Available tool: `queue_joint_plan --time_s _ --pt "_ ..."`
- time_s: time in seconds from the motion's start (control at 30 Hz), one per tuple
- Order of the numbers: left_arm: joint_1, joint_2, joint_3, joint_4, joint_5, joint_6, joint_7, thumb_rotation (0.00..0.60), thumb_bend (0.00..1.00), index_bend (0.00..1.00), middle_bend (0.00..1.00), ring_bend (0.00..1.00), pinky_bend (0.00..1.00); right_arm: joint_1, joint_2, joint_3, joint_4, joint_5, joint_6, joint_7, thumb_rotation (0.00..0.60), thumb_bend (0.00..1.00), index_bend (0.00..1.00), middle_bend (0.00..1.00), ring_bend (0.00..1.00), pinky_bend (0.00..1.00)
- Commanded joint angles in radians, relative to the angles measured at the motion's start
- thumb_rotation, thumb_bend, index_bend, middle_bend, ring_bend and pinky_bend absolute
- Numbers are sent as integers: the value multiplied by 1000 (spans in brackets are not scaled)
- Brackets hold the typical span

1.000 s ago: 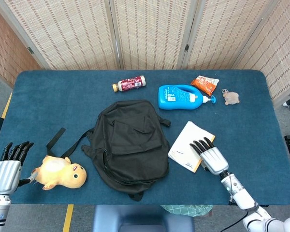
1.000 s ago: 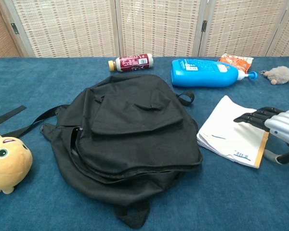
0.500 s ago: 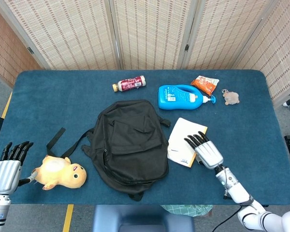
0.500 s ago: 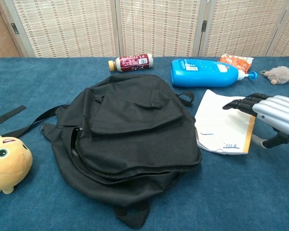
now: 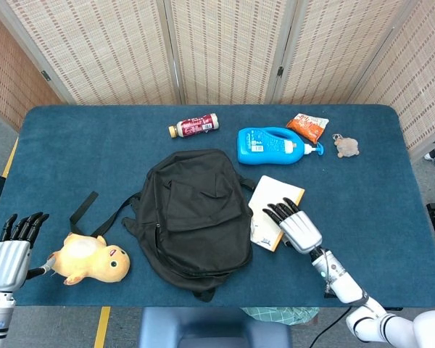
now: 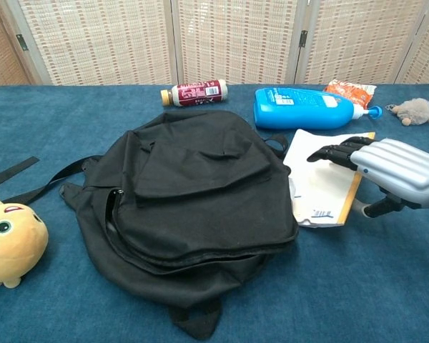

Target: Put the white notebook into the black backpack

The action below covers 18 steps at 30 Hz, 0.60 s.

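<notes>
From the head view, your right hand has its fingers above the white notebook and its thumb under the right edge; it hides part of the notebook's right edge. The notebook's left edge touches the black backpack, which lies flat and closed-looking; you cannot tell from here how far its zipper is open. Your left hand sits at the near left corner of the surface, fingers apart, holding nothing, its arm cut off by the frame. Just beside it lies a yellow plush toy. Behind the backpack lie a small bottle, a blue detergent bottle, an orange snack packet and a small grey plush. The right side of the surface is open cloth.

From the chest view, your right hand is cut off at the right edge, fingertips above the notebook. The backpack overlaps the notebook's left edge. The plush toy is cut off at the left. The left hand does not show here.
</notes>
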Motion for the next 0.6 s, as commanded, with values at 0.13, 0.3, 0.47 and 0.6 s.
queue_joint_plan --time_s 0.13,0.3,0.47,0.6 --pt "-3 -4 0 0 4 -2 2 600 219 156 167 173 54 0 -3 0 -8 2 10 10 600 506 205 171 185 114" --pt "-5 -2 -2 -2 2 -3 3 600 218 158 167 173 53 -5 -13 0 -1 6 21 23 600 505 291 165 186 114" --pt "-6 -2 -1 -3 3 -5 4 600 219 158 167 173 54 -8 -26 0 15 6 34 38 600 506 354 184 197 114" --pt "-7 -3 -2 -4 2 -5 4 600 219 158 167 173 53 -8 -33 0 26 7 40 47 600 505 409 219 202 118"
